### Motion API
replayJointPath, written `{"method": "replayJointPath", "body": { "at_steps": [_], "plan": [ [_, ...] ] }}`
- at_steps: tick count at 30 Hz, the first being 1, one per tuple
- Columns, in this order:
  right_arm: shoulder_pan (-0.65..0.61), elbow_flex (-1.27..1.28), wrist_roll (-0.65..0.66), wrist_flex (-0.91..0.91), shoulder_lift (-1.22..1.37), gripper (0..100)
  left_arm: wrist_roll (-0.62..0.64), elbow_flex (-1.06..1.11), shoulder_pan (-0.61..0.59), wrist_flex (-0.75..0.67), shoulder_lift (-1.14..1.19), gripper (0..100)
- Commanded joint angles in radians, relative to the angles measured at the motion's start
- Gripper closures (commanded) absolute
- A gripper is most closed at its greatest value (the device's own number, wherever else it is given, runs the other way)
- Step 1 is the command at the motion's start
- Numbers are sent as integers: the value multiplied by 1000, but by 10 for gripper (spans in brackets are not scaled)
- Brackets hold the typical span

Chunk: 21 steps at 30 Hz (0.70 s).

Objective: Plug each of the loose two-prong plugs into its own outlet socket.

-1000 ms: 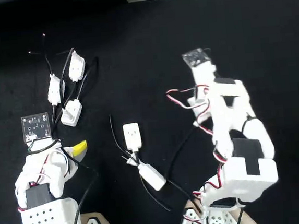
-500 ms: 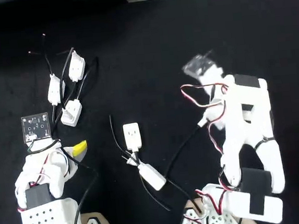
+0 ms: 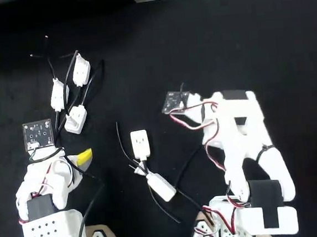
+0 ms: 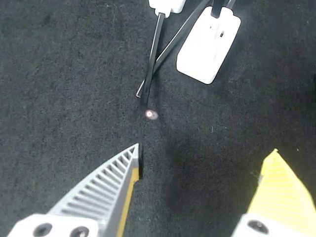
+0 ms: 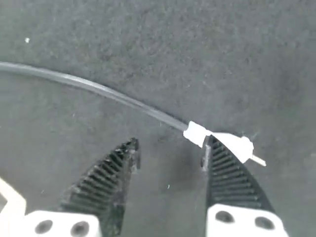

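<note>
While right pincer (image 5: 170, 143) hangs spread at plug (image 5: 237, 145) | left pincer (image 4: 205, 148) spread, arm folded

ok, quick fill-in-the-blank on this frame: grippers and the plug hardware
1. The right gripper has its fingers ___, with the small white plug at one fingertip.
2. The left gripper has one grey finger and one that is ___.
3. In the high view, a cluster of ___ white socket blocks lies on the table beyond the left arm.

Missing words: open; yellow; three.
</note>
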Motion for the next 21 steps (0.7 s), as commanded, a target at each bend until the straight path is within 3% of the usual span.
{"method": "replayJointPath", "body": {
  "at_steps": [1,11,17,21],
  "plan": [
    [-12,62,66,-126,-31,794,0,-7,-8,0,-6,626],
    [-11,84,75,-146,30,797,0,-7,-8,0,-6,626],
    [-9,79,72,-262,186,804,-29,-5,-8,3,-6,626],
    [-17,81,68,-270,186,939,-31,-5,-8,5,-6,626]
  ]
}}
